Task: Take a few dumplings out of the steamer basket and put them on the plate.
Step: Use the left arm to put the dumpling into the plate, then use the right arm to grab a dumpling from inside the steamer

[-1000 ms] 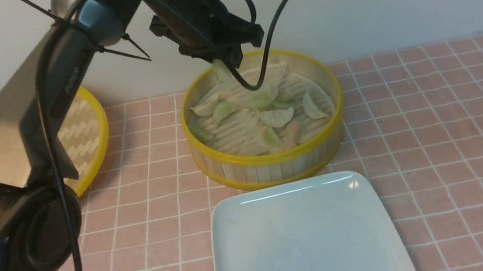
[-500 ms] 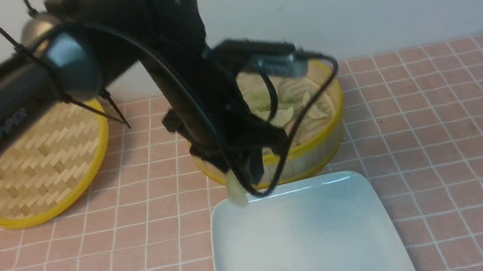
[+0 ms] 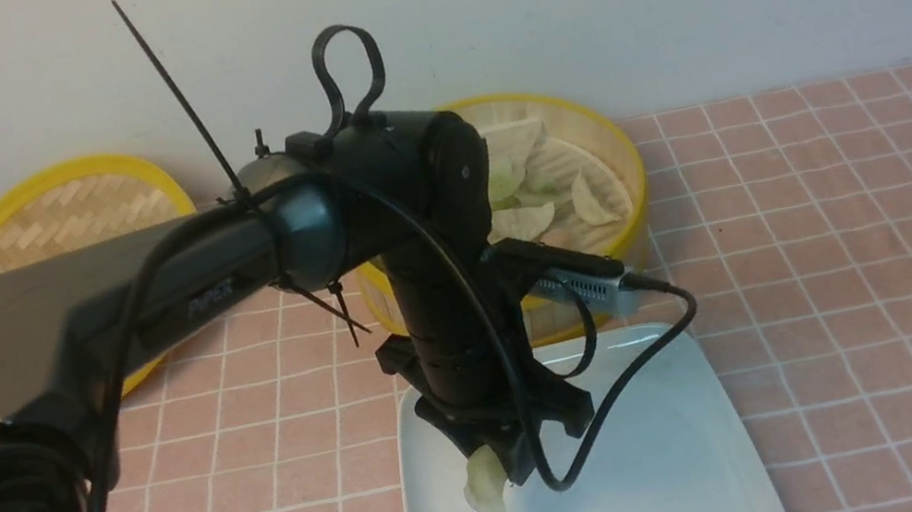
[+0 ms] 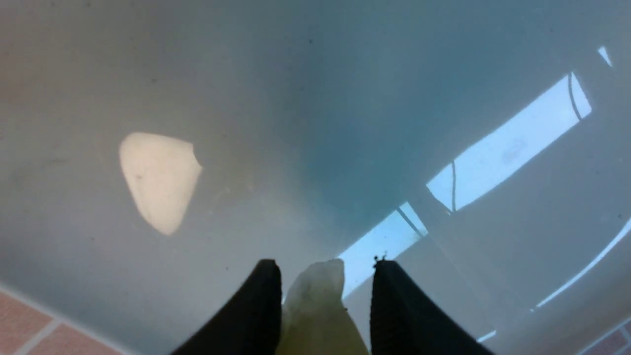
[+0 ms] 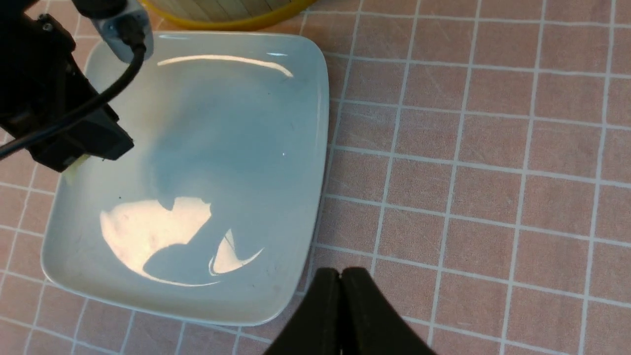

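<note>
- Because the dumpling (image 3: 485, 482) looks thin and soft, we expect it to be light, easily creased and quick to tear under a hard squeeze.
- It sits between the left gripper's (image 4: 326, 264) fingertips, over the plate (image 3: 665, 482); those fingers stand apart, a gap shows beside its tip, but they do pinch it.
- Its skin may cling to one finger, so we would let go low and gently, opening both sides evenly.
- The right gripper (image 5: 340, 276) is closed, with nothing between its fingers.
- Other dumplings (image 3: 591, 199) lie in the steamer basket (image 3: 640, 195), some close together; for those we would take the thick middle, broadside, with light pressure, and avoid the thin edges.
- On the glossy plate, a moist one might slide if nudged.
</note>
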Robot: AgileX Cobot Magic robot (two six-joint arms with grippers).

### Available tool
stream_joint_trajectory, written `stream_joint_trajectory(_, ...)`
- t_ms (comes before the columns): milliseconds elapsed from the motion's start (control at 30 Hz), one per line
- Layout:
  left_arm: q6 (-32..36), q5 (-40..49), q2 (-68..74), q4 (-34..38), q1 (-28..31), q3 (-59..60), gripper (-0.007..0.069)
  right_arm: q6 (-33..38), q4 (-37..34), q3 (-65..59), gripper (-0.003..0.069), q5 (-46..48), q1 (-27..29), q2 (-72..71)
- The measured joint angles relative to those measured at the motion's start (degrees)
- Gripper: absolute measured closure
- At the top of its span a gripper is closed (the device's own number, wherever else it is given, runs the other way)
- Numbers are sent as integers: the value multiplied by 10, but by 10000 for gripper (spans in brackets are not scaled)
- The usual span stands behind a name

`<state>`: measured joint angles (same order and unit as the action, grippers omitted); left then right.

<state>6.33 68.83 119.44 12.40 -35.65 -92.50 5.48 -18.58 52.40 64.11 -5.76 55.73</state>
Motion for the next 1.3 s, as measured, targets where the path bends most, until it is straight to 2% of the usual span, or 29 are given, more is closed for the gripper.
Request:
stream_joint_trajectory(33,0,0,0,0,0,0,368,0,-1,2,672,1,0,3)
stream_joint_trajectory(67,0,1,0,0,0,-5,314,7,-9,20,672,1,0,25)
stream_joint_trajectory(167,-1,2,0,2,0,-26,237,29,-31,65,672,1,0,80)
stream_joint_trajectory(267,-1,2,0,2,0,-53,236,53,-50,113,672,-1,0,144)
stream_joint_trajectory(300,-1,2,-2,1,0,-58,252,56,-51,123,672,-2,0,158)
stream_joint_trajectory(367,-4,2,-15,-9,0,-65,333,69,-56,166,672,-4,0,207)
stream_joint_trajectory(433,-16,5,-49,-39,0,-65,475,77,-56,214,672,-5,0,268)
stream_joint_trajectory(500,-32,8,-87,-68,2,-65,569,83,-56,256,669,-5,-5,309)
stream_joint_trajectory(600,-56,12,-152,-91,11,-50,622,97,-53,314,667,-8,-21,375)
stream_joint_trajectory(767,-78,16,-274,-99,37,21,631,101,-26,413,645,-20,-64,479)
stream_joint_trajectory(867,-91,18,-334,-100,42,71,631,101,-4,462,614,-38,-86,534)
stream_joint_trajectory(1033,-125,20,-454,-99,42,172,631,103,36,573,484,-65,-118,664)
stream_joint_trajectory(1133,-142,20,-508,-99,42,215,631,100,69,638,379,-73,-131,733)
stream_joint_trajectory(1300,-153,29,-576,-99,42,254,631,47,115,709,267,-81,-135,820)
